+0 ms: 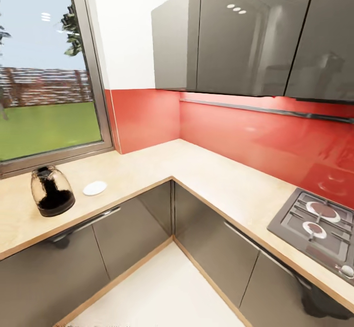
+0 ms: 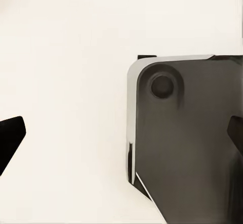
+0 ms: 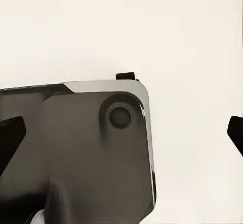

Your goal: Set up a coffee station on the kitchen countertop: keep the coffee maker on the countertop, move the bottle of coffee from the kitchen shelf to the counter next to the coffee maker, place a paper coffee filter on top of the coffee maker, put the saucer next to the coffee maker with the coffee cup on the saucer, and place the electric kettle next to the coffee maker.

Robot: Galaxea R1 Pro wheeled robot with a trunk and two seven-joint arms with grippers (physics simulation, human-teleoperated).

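Observation:
On the left run of the counter stands a rounded glass vessel [image 1: 52, 192] with a black top and dark contents; I cannot tell whether it is the coffee maker or the coffee bottle. Just to its right lies a small flat white disc [image 1: 95, 188], either a saucer or a filter. My left gripper [image 2: 121, 138] hangs open over the white floor, its dark fingertips [image 2: 10, 139] far apart with nothing between them. My right gripper [image 3: 124, 135] is also open and empty, pointing down at the floor.
An L-shaped light wood countertop [image 1: 206, 174] wraps the corner, with grey cabinet doors [image 1: 206, 248] below and glossy wall cabinets [image 1: 246, 37] above. A gas hob [image 1: 319, 228] sits at the right. A window [image 1: 44, 71] is behind the left run. The robot's dark base [image 2: 187, 143] shows under both wrists.

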